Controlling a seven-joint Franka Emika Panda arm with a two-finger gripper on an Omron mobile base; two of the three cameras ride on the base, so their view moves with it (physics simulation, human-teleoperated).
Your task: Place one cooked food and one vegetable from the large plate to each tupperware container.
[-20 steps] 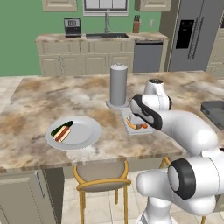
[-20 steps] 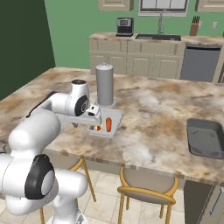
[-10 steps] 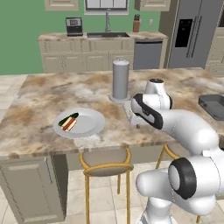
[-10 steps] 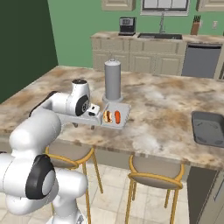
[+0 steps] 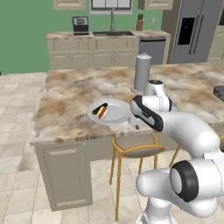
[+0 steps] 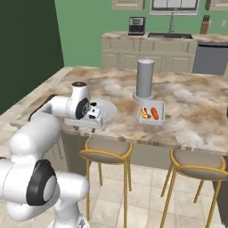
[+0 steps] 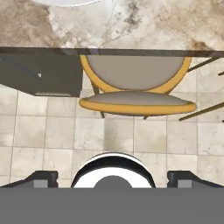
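The large plate [image 5: 114,114] lies near the island's front edge and carries one hot dog [image 5: 103,113], a cooked food, and a dark green cucumber [image 5: 99,108], a vegetable. My gripper [image 5: 139,126] hangs open and empty just right of the plate, over the counter's edge. In the right base view the hand [image 6: 87,128] covers part of the plate [image 6: 107,107]. The lighter tupperware container [image 6: 150,119] holds a hot dog [image 6: 144,112] and a carrot [image 6: 154,112]. The darker container [image 5: 219,91] shows at the far right. In the hand view the fingertips [image 7: 41,177] stand wide apart above the floor, with the plate's rim [image 7: 65,2] at the top.
A tall grey cylinder [image 6: 144,78] stands behind the lighter tray. Yellow-framed stools [image 6: 107,149] [image 6: 196,160] sit under the counter's front edge, one directly below the hand [image 7: 135,87]. Cabinets, a sink and a fridge line the far wall.
The base has driven sideways, so the whole scene slid right in both base views. The hand now hangs beside the plate instead of over the lighter tray. The jaws stayed open.
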